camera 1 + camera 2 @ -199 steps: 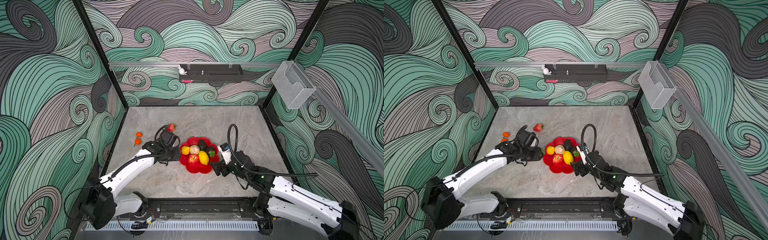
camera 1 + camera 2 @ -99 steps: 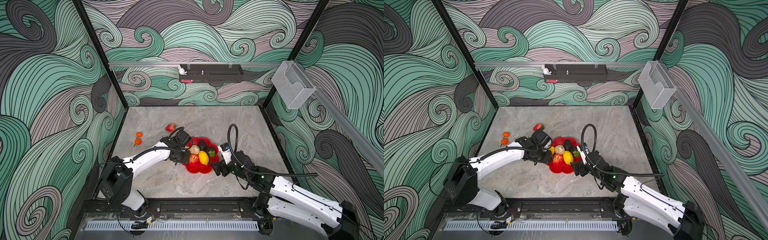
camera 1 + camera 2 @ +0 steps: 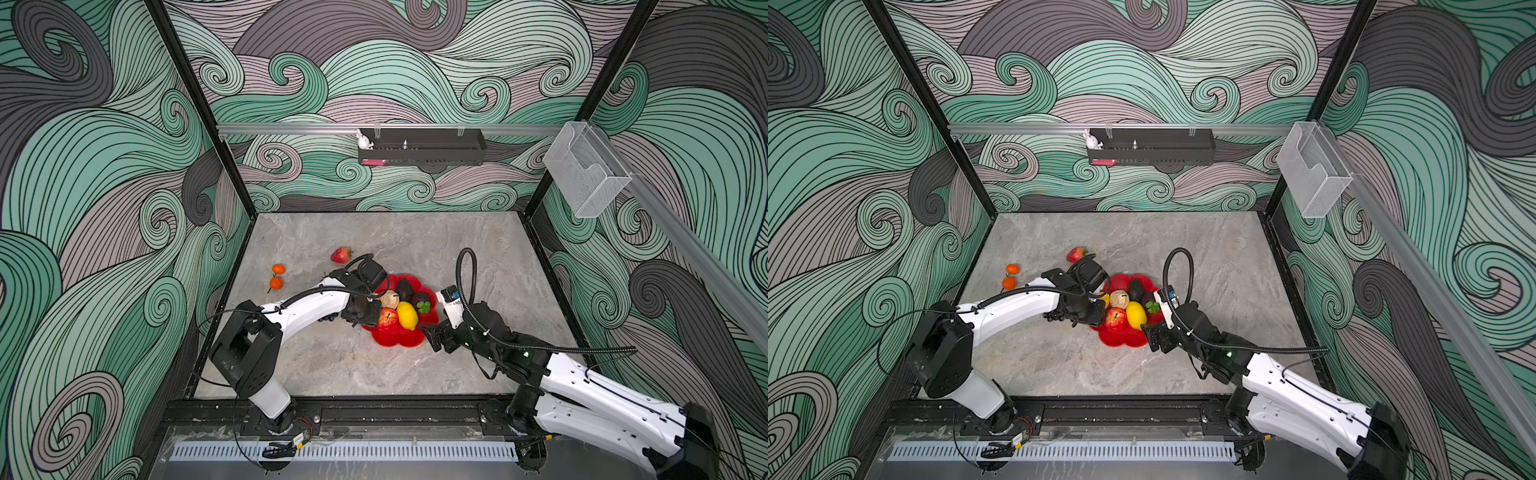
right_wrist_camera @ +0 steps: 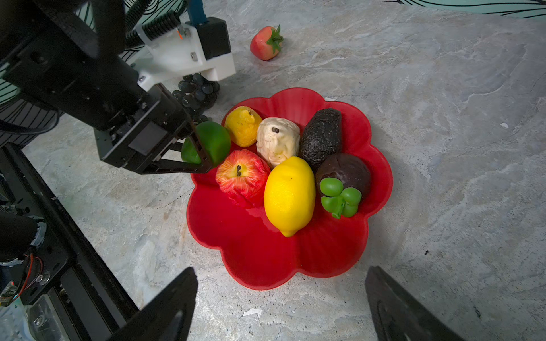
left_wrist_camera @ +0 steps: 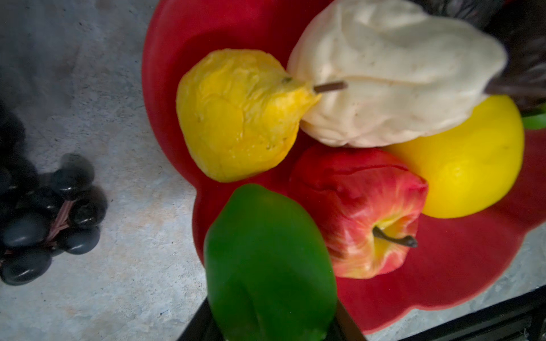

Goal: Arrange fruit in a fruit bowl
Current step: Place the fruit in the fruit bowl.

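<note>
**A:** Starting on the left-arm side of the fruit bowl (image 4: 266, 265), what is lying outside it?

**B:** Two small oranges (image 3: 276, 283) are sitting well away from the bowl. The strawberry (image 3: 340, 255) is lying nearer, off the far rim. Both top views are showing all three, while the right wrist view is catching only the strawberry.

**A:** And the grape bunch (image 5: 44, 218)?

**B:** It is lying just beside the bowl. From above the left arm is covering most of it, but the left wrist view is showing it plainly.

**A:** What is the left gripper (image 4: 204, 152) doing?

**B:** It is clamping the green lime (image 4: 217, 137) at the bowl's rim, next to the red apple (image 4: 240, 174). The right wrist view is showing that grip. In the top views I cannot make out the lime.

**A:** What is resting inside the bowl?

**B:** A wrinkled lemon (image 4: 243, 126), a beige lumpy piece (image 4: 277, 140), the apple, a smooth lemon (image 4: 289, 195) and two dark avocado-like pieces (image 4: 322, 135).

**A:** And the right gripper (image 4: 280, 273)?

**B:** Its jaws are standing wide apart, holding nothing, just off the bowl's near rim.
</note>
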